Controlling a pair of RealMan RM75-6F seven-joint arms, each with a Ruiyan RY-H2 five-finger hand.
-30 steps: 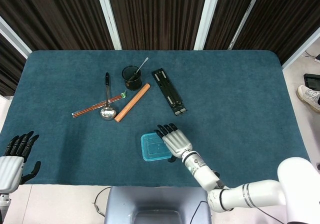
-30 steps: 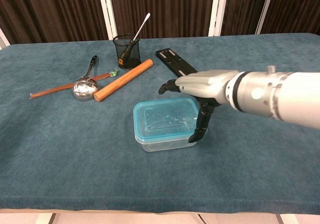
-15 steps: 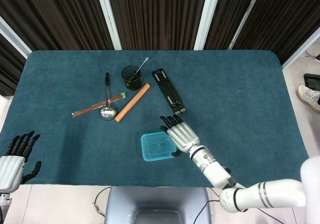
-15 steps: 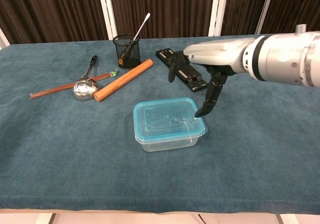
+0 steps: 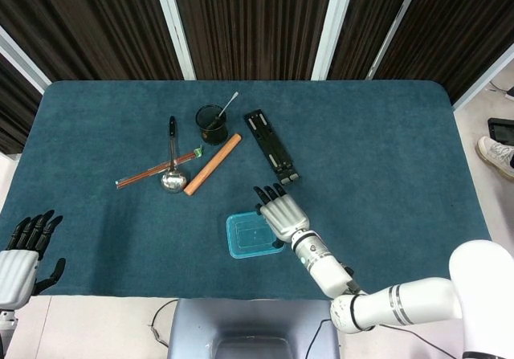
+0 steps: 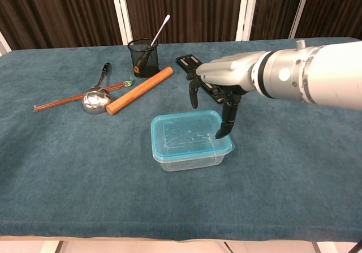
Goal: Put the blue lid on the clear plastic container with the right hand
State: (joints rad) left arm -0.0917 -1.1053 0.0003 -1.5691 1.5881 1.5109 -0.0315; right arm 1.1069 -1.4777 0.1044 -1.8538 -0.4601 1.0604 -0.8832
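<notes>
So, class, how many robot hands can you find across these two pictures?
2. The right hand hovers over the blue lid on the container; the left hand sits beside the table's near-left corner, in the head view only.

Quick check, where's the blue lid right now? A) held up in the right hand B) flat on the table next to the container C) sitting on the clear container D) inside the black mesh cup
C: the blue lid covers the clear container, and the right hand hovers above its right edge holding nothing.
</notes>
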